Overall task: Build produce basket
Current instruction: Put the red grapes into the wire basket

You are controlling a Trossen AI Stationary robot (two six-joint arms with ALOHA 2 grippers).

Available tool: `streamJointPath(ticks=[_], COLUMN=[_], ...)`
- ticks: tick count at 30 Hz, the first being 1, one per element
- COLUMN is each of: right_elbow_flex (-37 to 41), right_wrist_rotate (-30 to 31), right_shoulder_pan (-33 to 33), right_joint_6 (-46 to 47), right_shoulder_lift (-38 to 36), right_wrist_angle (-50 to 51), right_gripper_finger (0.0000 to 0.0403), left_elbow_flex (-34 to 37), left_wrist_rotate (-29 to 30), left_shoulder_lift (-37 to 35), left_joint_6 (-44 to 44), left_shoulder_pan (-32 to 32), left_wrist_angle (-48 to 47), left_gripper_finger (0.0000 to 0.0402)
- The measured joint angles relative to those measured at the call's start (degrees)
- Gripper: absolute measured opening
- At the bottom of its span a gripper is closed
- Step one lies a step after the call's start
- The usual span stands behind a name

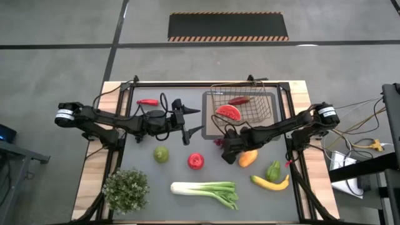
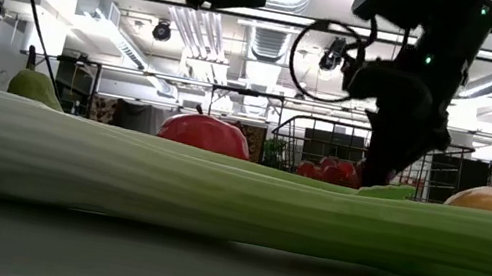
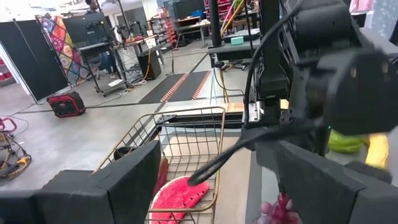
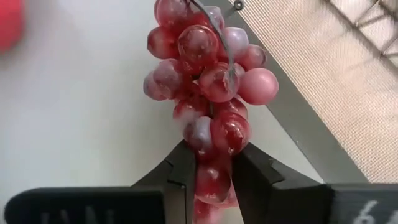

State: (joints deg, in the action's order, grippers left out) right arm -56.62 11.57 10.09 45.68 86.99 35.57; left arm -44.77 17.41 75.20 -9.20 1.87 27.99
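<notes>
My right gripper is shut on a bunch of purple-red grapes just in front of the wire basket, over the grey mat. The basket holds a watermelon slice and a red chilli. My left gripper is open and empty, left of the basket. In its wrist view its fingers frame the basket and the watermelon slice. A second chilli lies at the far left of the mat. My right gripper pinches one end of the grape bunch between its two fingers. It comes slanting down from the table's right side. The rest of the bunch reaches out past the fingertips. I cannot tell whether it is clear of the mat.
On the mat's near half lie a green pear, a red apple, an orange mango, a green pepper, a banana and a long leek. A bushy potted plant stands at the near left corner.
</notes>
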Motion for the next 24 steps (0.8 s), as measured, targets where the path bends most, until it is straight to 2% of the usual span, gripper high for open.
streamJointPath(ticks=[11, 18, 24], right_elbow_flex=[-6.33, -13.69, -19.18], right_wrist_rotate=[-0.48, 7.74, 12.84], right_shoulder_pan=[-0.11, -2.86, -9.87], right_joint_6=[-13.35, -20.98, -24.74], right_shoulder_lift=[-9.43, -13.23, -13.07], right_wrist_angle=[0.03, 6.77, 17.24], right_gripper_finger=[0.0070, 0.0070, 0.0070], left_elbow_flex=[-0.22, -0.22, -0.20], left_wrist_rotate=[0.02, 0.15, 0.21], left_shoulder_lift=[0.00, -0.64, -1.67], left_joint_6=[-0.47, -0.54, -0.58], left_shoulder_pan=[0.00, 0.00, 0.00], left_wrist_angle=[0.33, 0.27, 0.04], left_gripper_finger=[0.0299, 0.0299, 0.0299])
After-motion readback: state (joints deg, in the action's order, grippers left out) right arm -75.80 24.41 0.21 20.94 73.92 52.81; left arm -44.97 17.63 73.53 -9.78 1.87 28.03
